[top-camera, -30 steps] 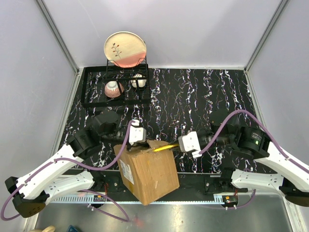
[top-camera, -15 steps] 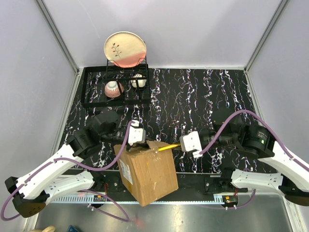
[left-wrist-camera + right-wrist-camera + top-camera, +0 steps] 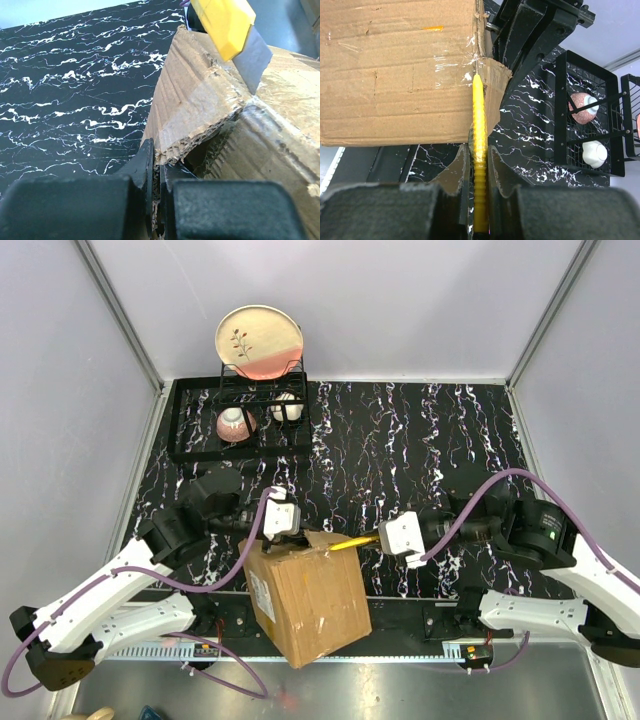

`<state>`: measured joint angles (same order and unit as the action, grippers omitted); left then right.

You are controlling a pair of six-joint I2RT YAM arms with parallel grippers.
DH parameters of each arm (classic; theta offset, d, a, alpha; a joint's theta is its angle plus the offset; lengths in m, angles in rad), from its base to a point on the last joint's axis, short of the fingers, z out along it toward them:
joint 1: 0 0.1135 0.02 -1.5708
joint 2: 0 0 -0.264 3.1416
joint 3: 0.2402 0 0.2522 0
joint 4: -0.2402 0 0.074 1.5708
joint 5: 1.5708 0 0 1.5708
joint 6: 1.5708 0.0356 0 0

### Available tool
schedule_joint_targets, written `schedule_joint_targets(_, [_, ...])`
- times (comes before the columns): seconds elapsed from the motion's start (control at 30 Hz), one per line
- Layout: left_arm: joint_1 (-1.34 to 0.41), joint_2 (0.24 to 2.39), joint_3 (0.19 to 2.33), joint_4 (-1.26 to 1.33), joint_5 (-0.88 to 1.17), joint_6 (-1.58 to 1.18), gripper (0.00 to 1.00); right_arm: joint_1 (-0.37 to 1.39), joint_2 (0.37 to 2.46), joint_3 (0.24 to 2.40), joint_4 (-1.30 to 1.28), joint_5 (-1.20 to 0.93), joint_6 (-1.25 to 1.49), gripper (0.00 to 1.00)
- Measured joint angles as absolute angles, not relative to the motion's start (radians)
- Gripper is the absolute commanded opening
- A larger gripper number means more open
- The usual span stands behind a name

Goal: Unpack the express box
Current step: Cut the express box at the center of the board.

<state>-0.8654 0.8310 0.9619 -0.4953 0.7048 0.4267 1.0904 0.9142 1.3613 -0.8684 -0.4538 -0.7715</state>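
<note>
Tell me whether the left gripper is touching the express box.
Touching. The left wrist view shows the left gripper shut on the torn flap edge of the express box, with the cardboard pinched between its two fingers.

My count from the console: six items and two arms on one table.
I make it one express box (image 3: 305,605), one yellow utility knife (image 3: 350,543), one black wire rack (image 3: 240,445), one plate (image 3: 259,341) and two small bowls, namely one pink bowl (image 3: 234,424) and one white bowl (image 3: 287,408). There are two arms, so I count two grippers: one left gripper (image 3: 288,536) and one right gripper (image 3: 378,539). All of it is on a single black marbled table (image 3: 430,430).
</note>
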Motion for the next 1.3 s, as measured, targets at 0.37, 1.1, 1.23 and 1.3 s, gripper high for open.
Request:
schedule_joint_targets(0.37, [-0.863,0.833,0.951,-0.448,0.723,0.382,0.0,1.091,0.912,1.377,-0.869,-0.453,-0.783,0.0])
schedule_joint_targets(1.1, [-0.863,0.89,0.901,-0.444,0.719,0.4,0.0,1.145,0.949,1.401,-0.941,-0.419,-0.785,0.0])
schedule_joint_targets(1.23, [-0.863,0.89,0.901,-0.444,0.72,0.4,0.0,1.15,0.957,1.401,-0.945,-0.397,-0.784,0.0])
schedule_joint_targets(1.3, [-0.863,0.89,0.901,-0.444,0.72,0.4,0.0,1.153,0.959,1.401,-0.945,-0.379,-0.781,0.0])
